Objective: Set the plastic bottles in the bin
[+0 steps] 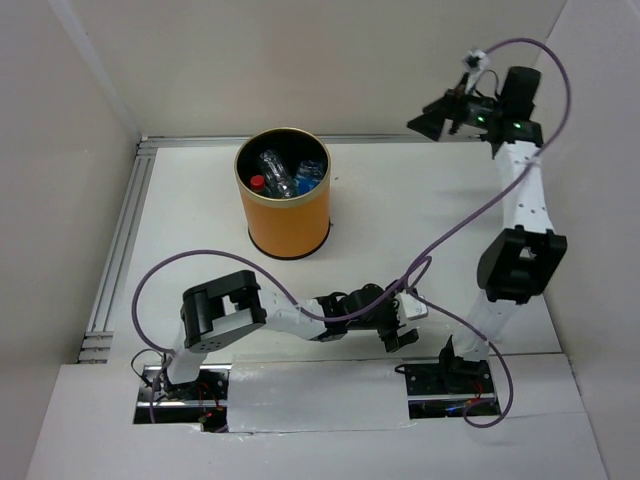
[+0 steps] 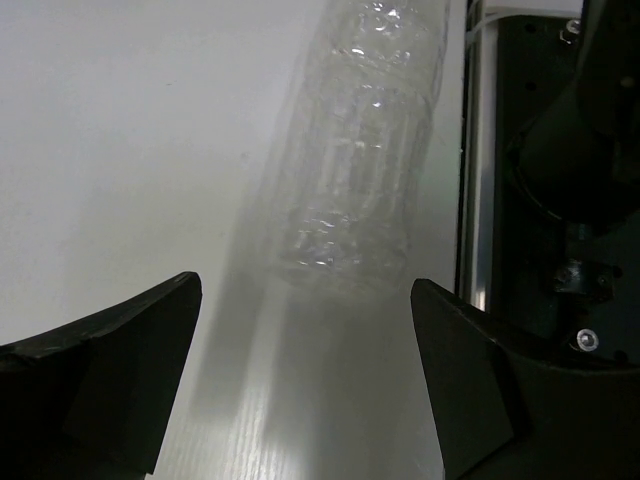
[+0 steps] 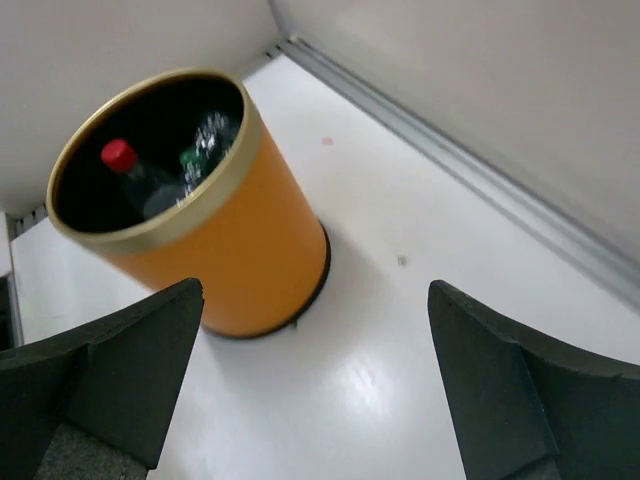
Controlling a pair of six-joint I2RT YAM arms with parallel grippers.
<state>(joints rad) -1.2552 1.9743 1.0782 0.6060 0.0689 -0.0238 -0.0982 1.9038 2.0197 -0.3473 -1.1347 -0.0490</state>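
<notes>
Top external view: the orange bin point(image 1: 285, 218) stands upright on the white surface point(image 1: 190, 235), left of centre and towards the far wall. Several bottles already lie in it, among them a red-capped bottle point(image 1: 257, 182) and a blue-labelled bottle point(image 1: 309, 174). The left arm stretches low across the near edge, and its left tool point(image 2: 305, 286) sits close to the surface with its fingers spread wide and holding nothing. In the left wrist view a clear bottle point(image 2: 360, 180) lies on the surface, its near end just ahead of the fingertips and in line with the gap between them. The right tool point(image 3: 315, 288) hangs high near the far right wall, fingers wide apart and empty, tilted towards the bin.
</notes>
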